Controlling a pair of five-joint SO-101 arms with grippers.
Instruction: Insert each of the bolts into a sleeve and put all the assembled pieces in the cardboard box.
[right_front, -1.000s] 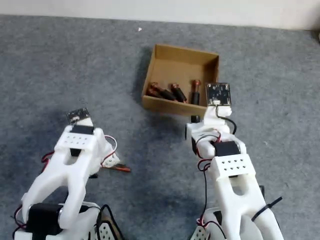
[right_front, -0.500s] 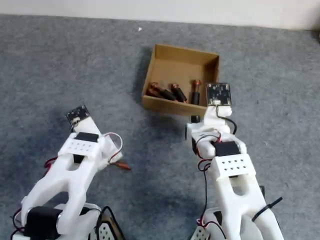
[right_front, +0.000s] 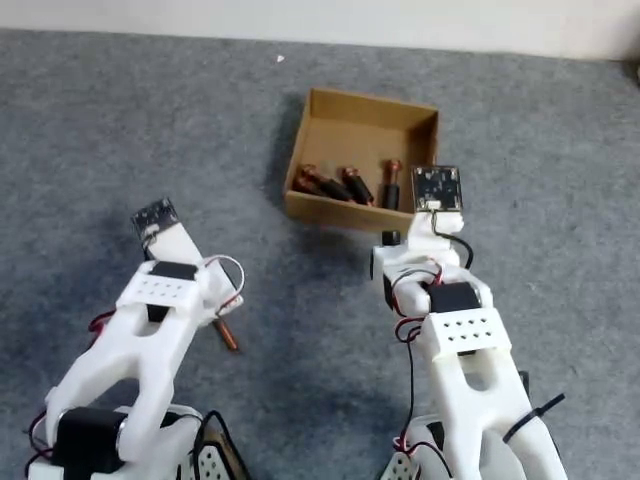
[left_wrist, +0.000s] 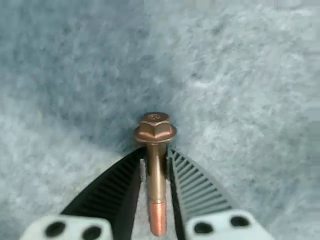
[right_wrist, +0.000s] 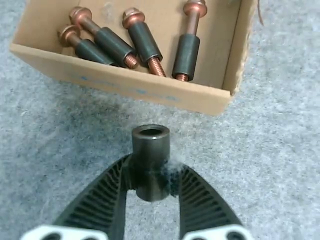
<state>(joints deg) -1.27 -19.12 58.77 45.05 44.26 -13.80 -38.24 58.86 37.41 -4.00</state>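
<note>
Left side: left tool (left_wrist: 156, 155) is pinching a copper bolt (left_wrist: 156, 175) by the shank. The flanged hex head sticks out past the fingertips and the threaded end points back toward the wrist. In the high view we see one end of the bolt (right_front: 226, 333) poking out beside the left arm, over the grey counter (right_front: 120, 130), well apart from the box.

Middle: cardboard box (right_front: 345, 212) sits open on the counter. Four assembled pieces (right_wrist: 142, 42), bolts already in dark sleeves, lie along its near wall. Three are bunched together and the fourth lies near the right-hand wall.

Right side: right tool (right_wrist: 150, 172) is clamped on a dark sleeve (right_wrist: 150, 160), with a finger pressed on each flank. The sleeve's open bore shows at the end toward the box, and nothing is inserted in it. We place this tool just outside the box's near wall, toward its right corner, with the sleeve near the cardboard but not touching it.
</note>
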